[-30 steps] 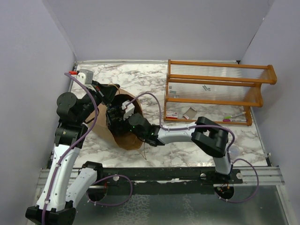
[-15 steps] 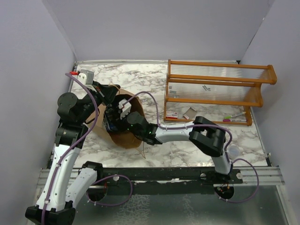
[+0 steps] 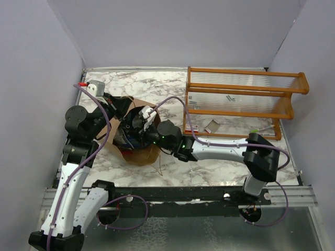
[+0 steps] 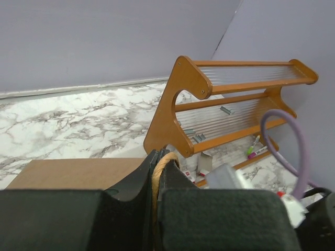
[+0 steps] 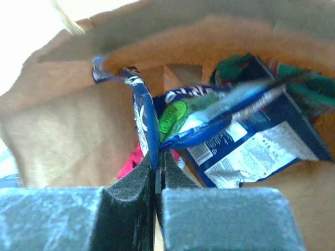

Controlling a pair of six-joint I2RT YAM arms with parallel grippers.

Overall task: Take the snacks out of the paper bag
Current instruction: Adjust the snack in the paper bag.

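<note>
Right arm has stretched out since a second ago, its elbow shifted toward the right edge, wrist at the bag mouth.
On the marble surface [image 3: 157, 86], the paper bag [image 3: 138, 156] lies beside the left arm, mouth open toward the right arm. It holds the snacks: a dark blue packet [image 5: 142, 117], a blue packet with a white label [image 5: 256, 144], a green packet [image 5: 175, 117] and a pink-red packet [image 5: 131, 164]. The right fingers [image 5: 137, 177] are clamped on the dark blue packet's edge, inside the bag. The left fingers [image 4: 140, 175] are pressed together on the bag's twisted-paper handle [image 4: 163, 161]. The wooden rack [image 3: 238, 102] stands well apart.
</note>
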